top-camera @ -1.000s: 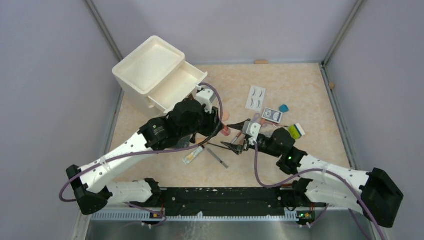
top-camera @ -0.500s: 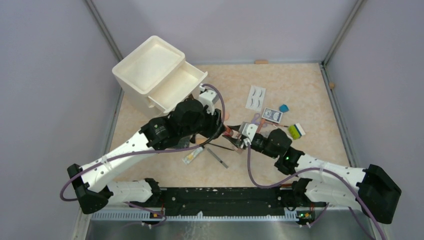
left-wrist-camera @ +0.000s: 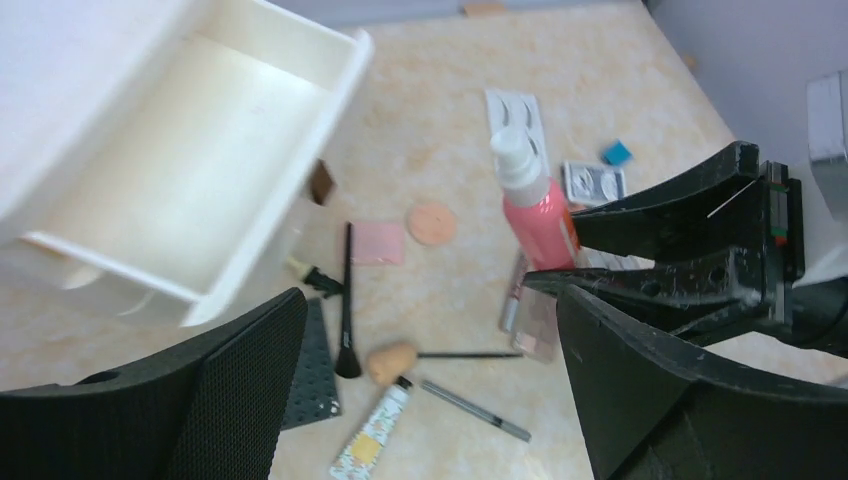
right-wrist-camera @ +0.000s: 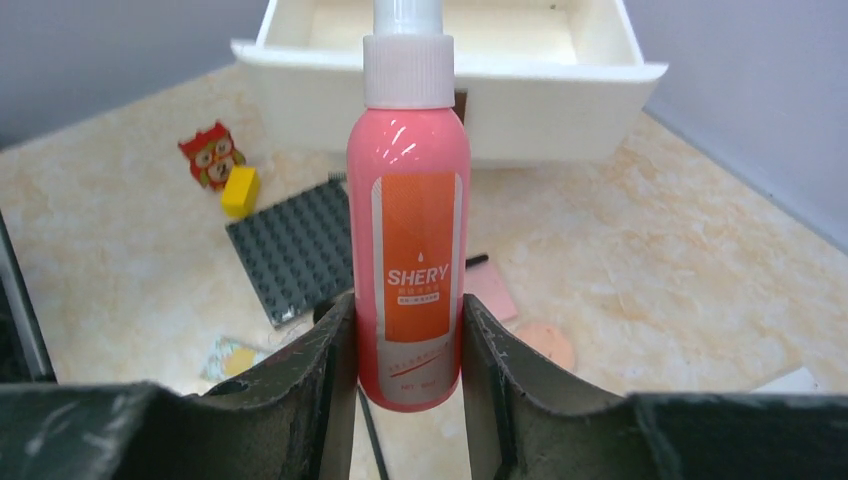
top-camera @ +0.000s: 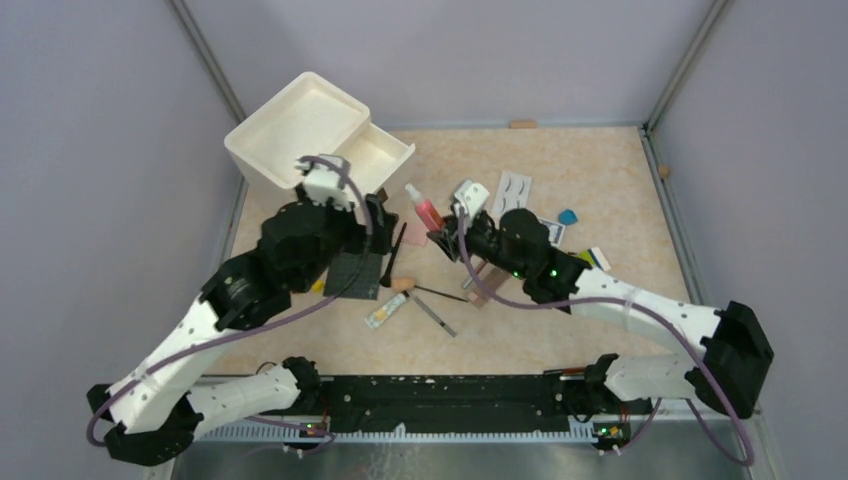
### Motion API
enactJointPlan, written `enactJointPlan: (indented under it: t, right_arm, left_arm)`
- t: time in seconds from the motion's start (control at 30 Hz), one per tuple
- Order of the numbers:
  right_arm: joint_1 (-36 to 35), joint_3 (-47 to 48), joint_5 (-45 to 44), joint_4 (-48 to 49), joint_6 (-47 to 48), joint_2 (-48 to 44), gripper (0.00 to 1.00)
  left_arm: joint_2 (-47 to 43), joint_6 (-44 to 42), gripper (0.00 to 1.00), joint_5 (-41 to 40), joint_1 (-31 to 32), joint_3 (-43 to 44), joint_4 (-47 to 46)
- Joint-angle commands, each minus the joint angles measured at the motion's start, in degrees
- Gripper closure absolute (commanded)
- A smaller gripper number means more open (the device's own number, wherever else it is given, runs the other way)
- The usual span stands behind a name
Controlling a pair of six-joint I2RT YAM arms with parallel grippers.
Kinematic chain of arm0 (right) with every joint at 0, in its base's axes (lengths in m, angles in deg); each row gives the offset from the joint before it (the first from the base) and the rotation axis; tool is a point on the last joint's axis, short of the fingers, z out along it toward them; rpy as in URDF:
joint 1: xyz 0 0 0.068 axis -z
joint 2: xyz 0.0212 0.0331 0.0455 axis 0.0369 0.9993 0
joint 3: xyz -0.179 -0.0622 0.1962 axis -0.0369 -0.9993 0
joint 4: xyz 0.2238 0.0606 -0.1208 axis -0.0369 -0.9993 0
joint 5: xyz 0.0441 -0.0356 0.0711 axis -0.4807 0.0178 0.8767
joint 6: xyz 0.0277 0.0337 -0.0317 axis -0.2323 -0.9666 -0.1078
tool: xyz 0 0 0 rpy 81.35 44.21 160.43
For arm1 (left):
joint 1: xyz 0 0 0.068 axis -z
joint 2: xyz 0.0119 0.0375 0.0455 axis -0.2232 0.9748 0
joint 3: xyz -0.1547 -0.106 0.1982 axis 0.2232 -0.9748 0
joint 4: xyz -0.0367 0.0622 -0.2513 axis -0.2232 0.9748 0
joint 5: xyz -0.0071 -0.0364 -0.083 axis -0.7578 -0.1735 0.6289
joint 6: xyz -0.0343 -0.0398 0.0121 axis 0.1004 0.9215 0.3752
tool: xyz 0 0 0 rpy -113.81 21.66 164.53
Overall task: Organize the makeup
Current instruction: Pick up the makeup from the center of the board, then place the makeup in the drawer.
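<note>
The right gripper (right-wrist-camera: 408, 345) is clamped on the pink spray bottle (right-wrist-camera: 408, 230), held cap-up above the middle of the table (top-camera: 600, 180), with the open white drawer (right-wrist-camera: 560, 110) to its far left, nearer the left gripper (left-wrist-camera: 430, 310), which gapes wide and empty.

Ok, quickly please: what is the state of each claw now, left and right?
Left claw: open, holding nothing.
Right claw: closed on the pink plastic spray bottle with white cap.
</note>
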Motion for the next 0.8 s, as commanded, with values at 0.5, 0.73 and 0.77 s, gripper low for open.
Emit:
enactJointPlan:
  t: [0.5, 0.73, 0.77]
  right_arm:
    - [6.4, 65.1, -0.6, -40.8, -33.1, 38.7, 1.0]
    - [6.3, 91.8, 0.7, -58.7, -11.5, 54.4, 1.0]
    - [6.3, 92.5, 0.8, -59.3, -7.0, 55.1, 1.0]
  left_arm:
    - [-19.3, 1.3, 0.01, -34.8, -0.1, -15.1, 5.5]
    - [-23.4, 4.1, 0.01, -39.8, -0.1, -20.3, 5.7]
    - [-24.2, 4.2, 0.01, -40.0, -0.1, -20.6, 5.2]
